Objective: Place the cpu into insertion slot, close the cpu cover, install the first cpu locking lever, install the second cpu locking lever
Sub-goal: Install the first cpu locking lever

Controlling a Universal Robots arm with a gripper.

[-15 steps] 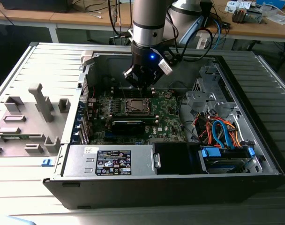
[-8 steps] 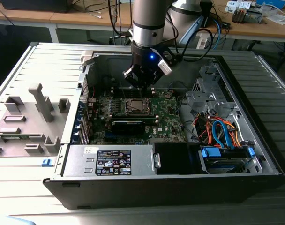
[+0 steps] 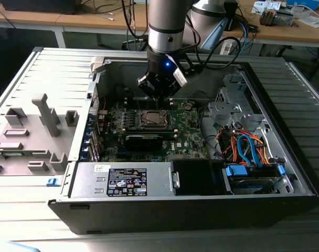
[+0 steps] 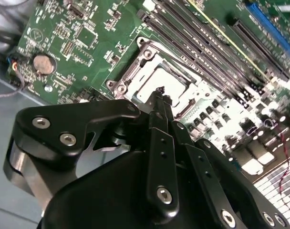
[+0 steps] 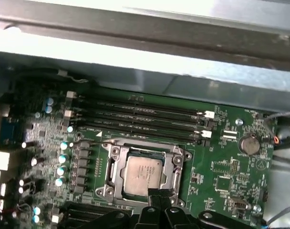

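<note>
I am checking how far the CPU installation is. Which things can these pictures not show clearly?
- cpu cover: its near edge sits behind the end effector in the first wrist view.
- Locking levers: too thin to tell latched or free in both wrist views.
- cpu: too small in the exterior view to judge seating.

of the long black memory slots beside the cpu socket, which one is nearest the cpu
The memory slot running right along the edge of the cpu cover is nearest the cpu; the other three lie farther off, toward the case wall.

From the exterior view I can't tell the cpu [image 3: 150,118] from the cpu cover [image 3: 149,112]; the claw [image 5: 159,194] hides the insertion slot's [image 5: 117,193] near edge in the first wrist view.
</note>
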